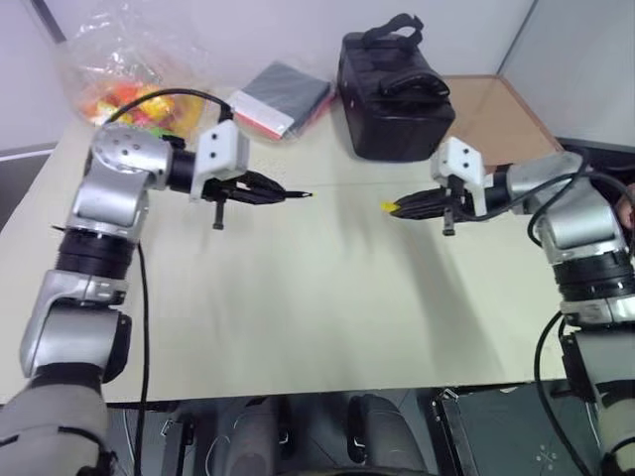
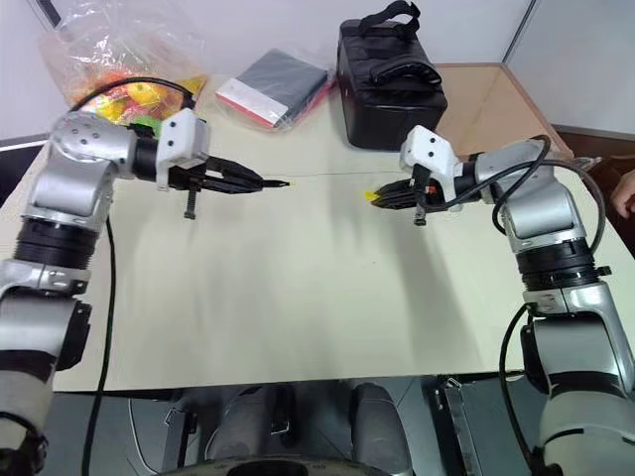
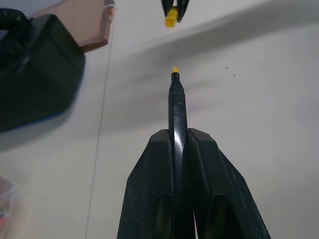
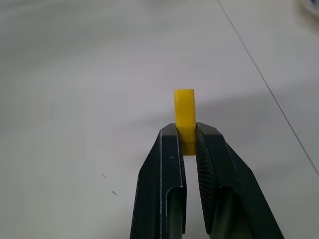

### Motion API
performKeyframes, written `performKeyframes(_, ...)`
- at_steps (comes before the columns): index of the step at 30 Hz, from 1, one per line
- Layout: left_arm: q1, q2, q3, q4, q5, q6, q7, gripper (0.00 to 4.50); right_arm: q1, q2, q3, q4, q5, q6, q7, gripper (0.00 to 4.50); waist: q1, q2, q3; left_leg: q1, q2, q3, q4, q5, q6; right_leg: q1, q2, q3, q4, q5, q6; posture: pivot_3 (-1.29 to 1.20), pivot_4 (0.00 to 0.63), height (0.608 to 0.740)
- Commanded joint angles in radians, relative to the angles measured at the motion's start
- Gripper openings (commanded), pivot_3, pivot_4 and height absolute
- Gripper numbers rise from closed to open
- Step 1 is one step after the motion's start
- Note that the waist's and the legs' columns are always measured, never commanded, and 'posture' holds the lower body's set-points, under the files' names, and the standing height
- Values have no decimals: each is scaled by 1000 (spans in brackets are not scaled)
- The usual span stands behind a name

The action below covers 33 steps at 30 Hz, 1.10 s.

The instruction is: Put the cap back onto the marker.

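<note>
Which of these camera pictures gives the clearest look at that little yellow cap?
The right wrist view: the cap sits close up, pinched between the right gripper fingers, its end standing clear. Both eye views show it as a small yellow speck at that gripper's tip. The left wrist view catches it small beyond the marker tip.

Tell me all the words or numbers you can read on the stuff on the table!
There are no words or numbers that can be read.
The black bag: no lettering that can be made out.
The flat dark packet with a red and white edge: any print is too small to read.
The clear plastic bag of bright things: too blurred to read.
The marker and the yellow cap: plain, no print.
</note>
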Motion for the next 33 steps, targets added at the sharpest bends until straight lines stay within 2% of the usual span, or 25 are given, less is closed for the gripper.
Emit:
performKeyframes(1, -38, -27, 1, 42, 14, -47, 3, 0, -27, 16, -6, -44, 11, -4, -15, 27, 0, 0, 0, 0, 0, 0, 0, 0, 0, 0, 0, 0, 0, 0, 0, 0, 150, 740)
performKeyframes(5, -47, -84, -1, 74, 17, -54, 16, 0, -1, 43, 11, -99, 14, -3, -26, 27, 3, 0, 0, -1, 0, 0, 0, 0, 0, 0, 0, 0, 0, 0, 0, 0, 150, 740)
performKeyframes(15, -29, -143, -8, 38, 16, -28, 14, 0, -1, 98, 26, -109, 15, -7, -76, 27, 0, 0, 0, -1, 0, -1, 0, 0, 0, 0, 0, 0, 0, 0, 0, 0, 150, 740)
performKeyframes(33, 4, -126, -7, 24, 28, -29, 23, 0, -3, 103, 32, -100, 13, -9, -94, 27, 1, 0, 0, -1, 0, -2, 0, -1, 2, 0, 0, 0, 0, 0, 0, 0, 150, 740)
